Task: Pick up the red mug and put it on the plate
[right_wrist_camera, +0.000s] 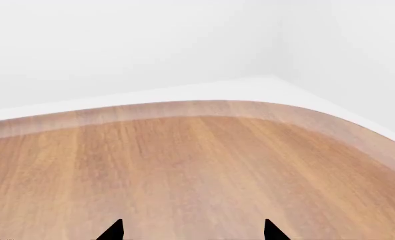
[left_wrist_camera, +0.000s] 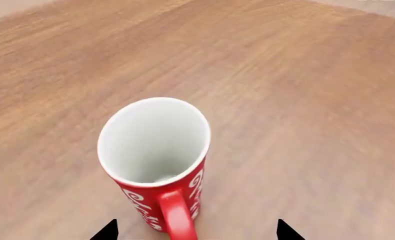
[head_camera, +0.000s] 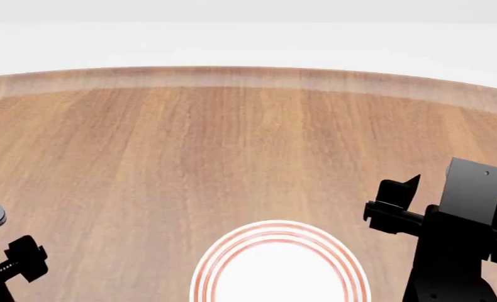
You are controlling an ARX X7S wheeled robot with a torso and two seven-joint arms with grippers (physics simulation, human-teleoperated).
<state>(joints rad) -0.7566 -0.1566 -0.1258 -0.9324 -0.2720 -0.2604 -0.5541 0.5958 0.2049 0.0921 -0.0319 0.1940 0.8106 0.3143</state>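
- The counter [head_camera: 231, 145] is a broad wooden surface with a curved far edge, filling most of every view; beyond it there is only pale wall.
- The plate [head_camera: 279, 267] lies flat at the near centre of the counter in the head view, white with red rings round its rim and nothing on it. Its near part is cut off by the edge of the picture. Neither wrist view shows it.
- The red mug [left_wrist_camera: 159, 165] appears only in the left wrist view. It stands upright on the counter, long axis vertical, mouth open upward; its white inside holds nothing. Its red handle points toward the camera, falling between the two fingertips.
- The left gripper [left_wrist_camera: 196, 231] shows there as two dark tips spread wide, one on each side of the handle, not touching the mug. In the head view only part of that arm shows at the near left corner.
- The right gripper [right_wrist_camera: 192, 231] is also spread, its tips over bare wood with nothing between them. In the head view its arm stands at the right, just beside the plate.
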